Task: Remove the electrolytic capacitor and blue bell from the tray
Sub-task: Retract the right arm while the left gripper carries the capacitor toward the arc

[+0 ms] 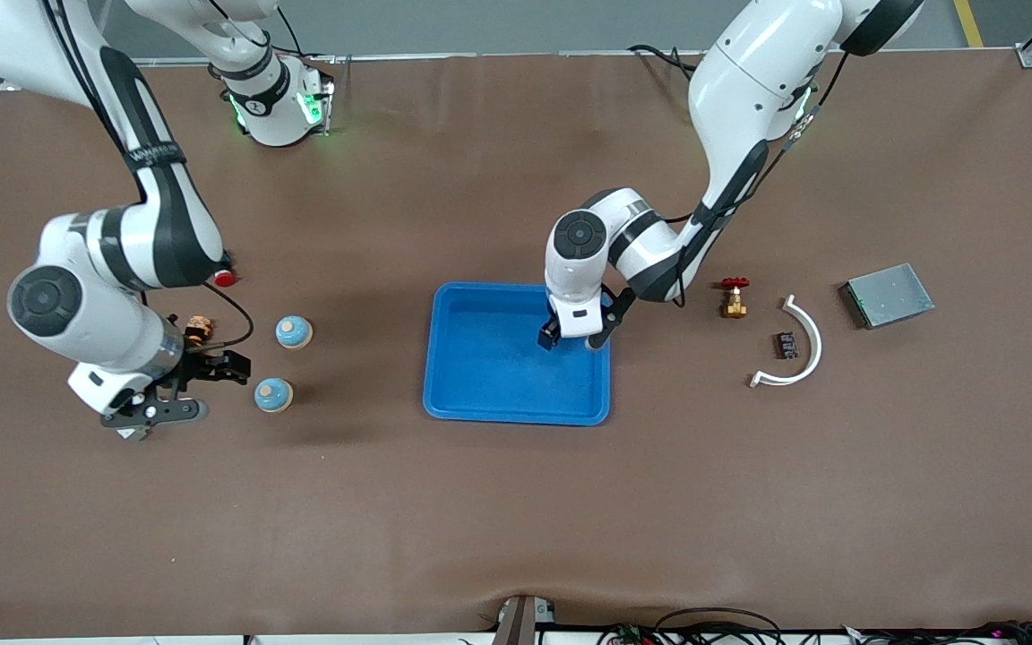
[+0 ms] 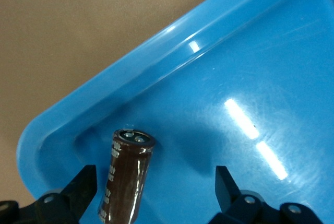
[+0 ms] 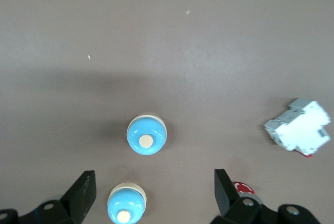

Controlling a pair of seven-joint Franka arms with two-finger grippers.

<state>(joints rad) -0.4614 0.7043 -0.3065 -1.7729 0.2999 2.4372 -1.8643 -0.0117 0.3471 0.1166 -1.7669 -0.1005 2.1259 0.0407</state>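
Note:
A brown cylindrical capacitor rests in a corner of the blue tray. It sits between the spread fingers of my left gripper, close to one finger with a wide gap to the other. In the front view my left gripper is low over the tray and hides the capacitor. Two blue bells stand toward the right arm's end of the table. My right gripper is open and empty, up beside them. In the right wrist view one bell lies between its fingers and the other bell is farther off.
A red button and a small white breaker lie near the bells. Toward the left arm's end lie a brass valve with a red handle, a small black part, a white curved strip and a grey metal box.

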